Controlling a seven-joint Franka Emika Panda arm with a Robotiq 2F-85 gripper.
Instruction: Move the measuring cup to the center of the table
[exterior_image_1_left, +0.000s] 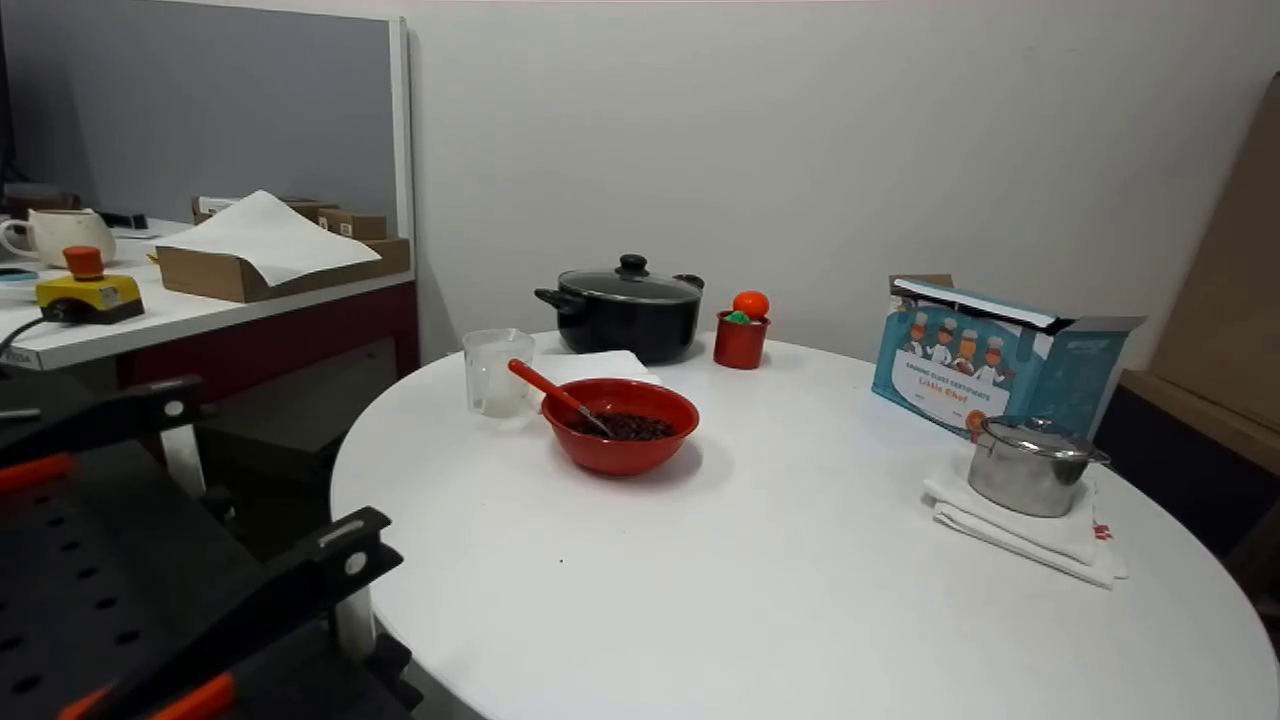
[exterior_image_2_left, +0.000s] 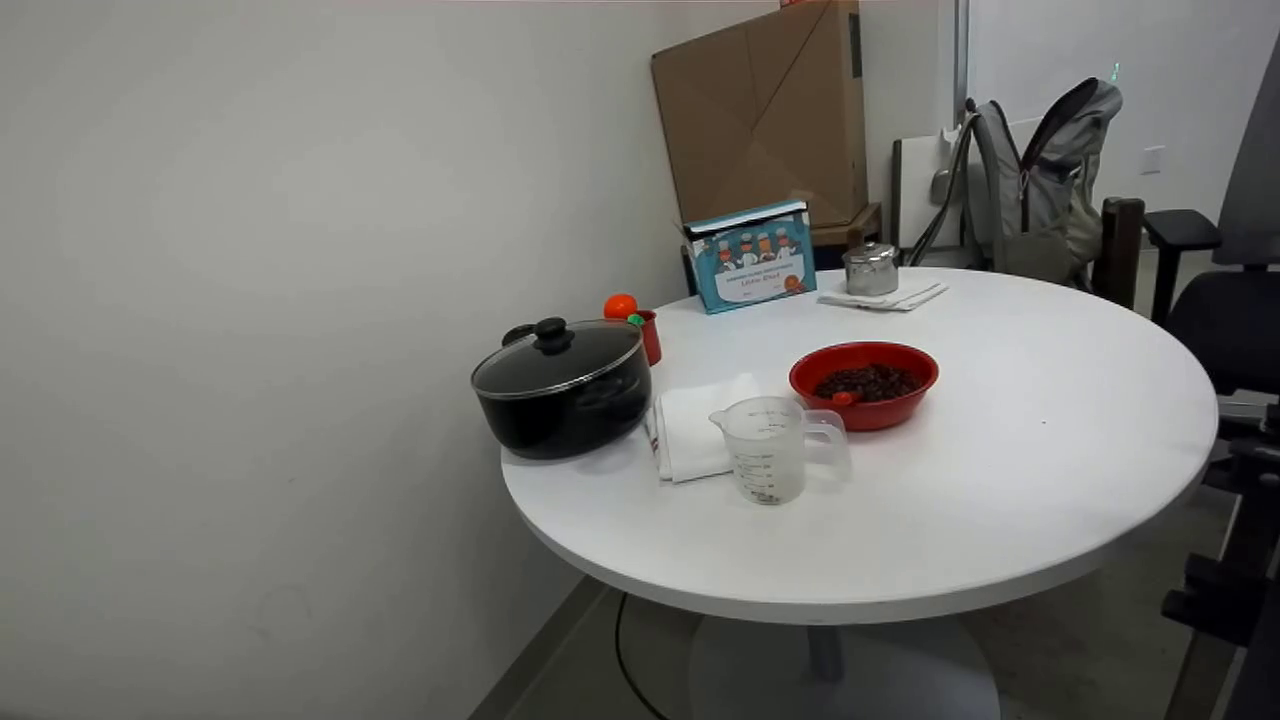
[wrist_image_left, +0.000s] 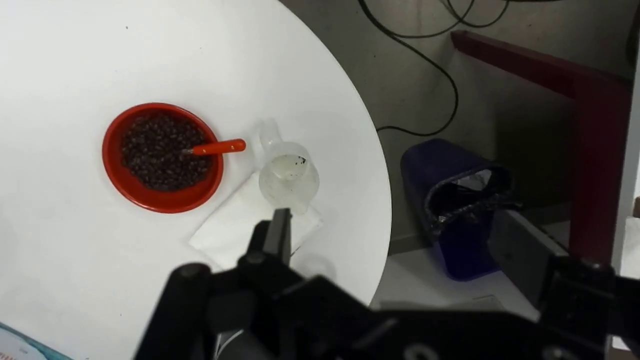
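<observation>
- The measuring cup (wrist_image_left: 289, 177) stands upright on the round white table (exterior_image_2_left: 1050, 470), near its edge. In an exterior view it is left of the red bowl (exterior_image_1_left: 622, 456), close by a folded cloth (exterior_image_2_left: 695, 440); whether it touches the cloth I cannot tell.
- The gripper (wrist_image_left: 395, 230) shows only in the wrist view, its fingers (wrist_image_left: 278, 236) spread wide, nothing held between them.
- There the cup lies to the far side and left, in line with the left finger rather than the gap. I judge the next move to be a shift left and farther out, then down.
- The cup's long line runs roughly far to near: handle (wrist_image_left: 270, 134) at the far end, leaning left, and spout (wrist_image_left: 300, 206) at the near end, toward the left finger. The fingers would close across that line, which should suit gripping the body or the handle.
- The spoon (wrist_image_left: 220, 147) points from the bowl toward the cup's handle, so a finger descending on the left could knock it.
- The table's middle seems to lie leftward, around the bowl; the carry probably needs a way past it.
</observation>
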